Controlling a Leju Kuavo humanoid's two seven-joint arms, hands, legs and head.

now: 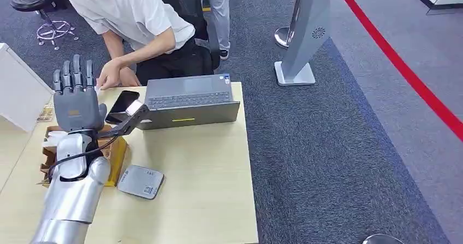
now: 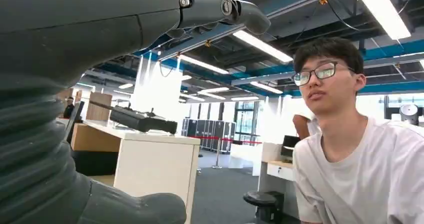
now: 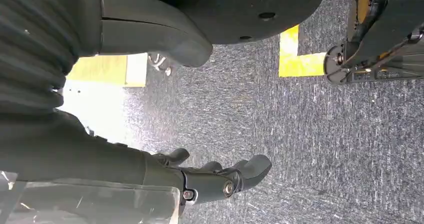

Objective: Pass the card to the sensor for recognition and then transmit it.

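Observation:
My left hand [image 1: 76, 99] is raised upright over the table's left side, palm away from me, fingers straight and spread. The left wrist view shows a finger [image 2: 220, 8] and the thumb [image 2: 135, 209] wide apart with nothing between them. The grey square sensor [image 1: 141, 182] lies flat on the table, to the right of my left forearm. A person's hand [image 1: 112, 75] reaches to just beyond my fingertips; a small white edge [image 1: 98, 88] shows beside it, and I cannot tell if it is the card. My right hand [image 3: 210, 176] hangs over the carpet, holding nothing.
A grey laptop [image 1: 188, 99] lies open at the table's far edge, a black phone [image 1: 122, 105] to its left. A wooden box [image 1: 112, 154] sits under my left wrist. The person in a white shirt [image 1: 131, 9] sits across the table. A grey stand [image 1: 306, 36] rises on the carpet to the right.

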